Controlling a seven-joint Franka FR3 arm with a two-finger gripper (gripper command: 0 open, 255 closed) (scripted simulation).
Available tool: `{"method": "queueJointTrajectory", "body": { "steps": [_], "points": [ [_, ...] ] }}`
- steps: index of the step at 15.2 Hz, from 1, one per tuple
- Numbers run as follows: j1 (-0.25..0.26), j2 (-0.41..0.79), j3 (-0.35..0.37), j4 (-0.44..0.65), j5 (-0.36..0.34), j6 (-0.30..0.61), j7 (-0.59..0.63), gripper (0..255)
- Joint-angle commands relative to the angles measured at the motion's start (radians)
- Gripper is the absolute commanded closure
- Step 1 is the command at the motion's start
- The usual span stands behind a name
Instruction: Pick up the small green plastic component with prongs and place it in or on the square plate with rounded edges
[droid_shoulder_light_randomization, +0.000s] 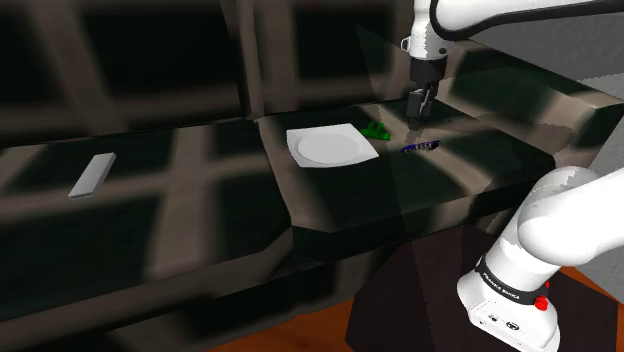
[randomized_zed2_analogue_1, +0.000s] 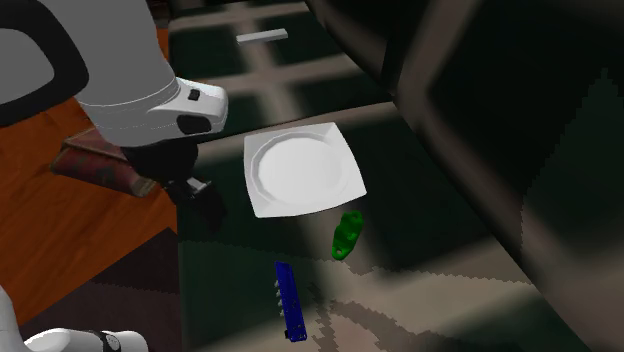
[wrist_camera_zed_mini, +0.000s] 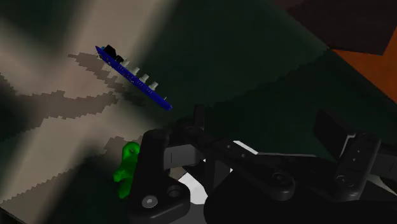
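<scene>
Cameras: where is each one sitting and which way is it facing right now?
Shoulder view: beside and behind the stand, looking down over the dark surface; arm and gripper show.
Second exterior view: high above, looking down past the arm's hand at the white plate.
Wrist view: on the hand, looking along open black fingers.
All three share the green component and blue strip.

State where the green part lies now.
In the second exterior view, the green part lies by the plate, off its lower right corner; the blue strip lies lower left.
</scene>
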Motion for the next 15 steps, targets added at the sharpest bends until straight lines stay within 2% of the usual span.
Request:
{"method": "queueJointTrajectory", "body": {
  "steps": [1,8,15],
  "points": [
    [-0.010,0.048,-0.034,0.007,-0.009,0.060,-0.029,0],
    [-0.029,0.265,-0.137,0.083,0.007,0.252,-0.125,0],
    [-0.039,0.512,-0.224,0.225,0.094,0.394,-0.249,0]
  ]
}}
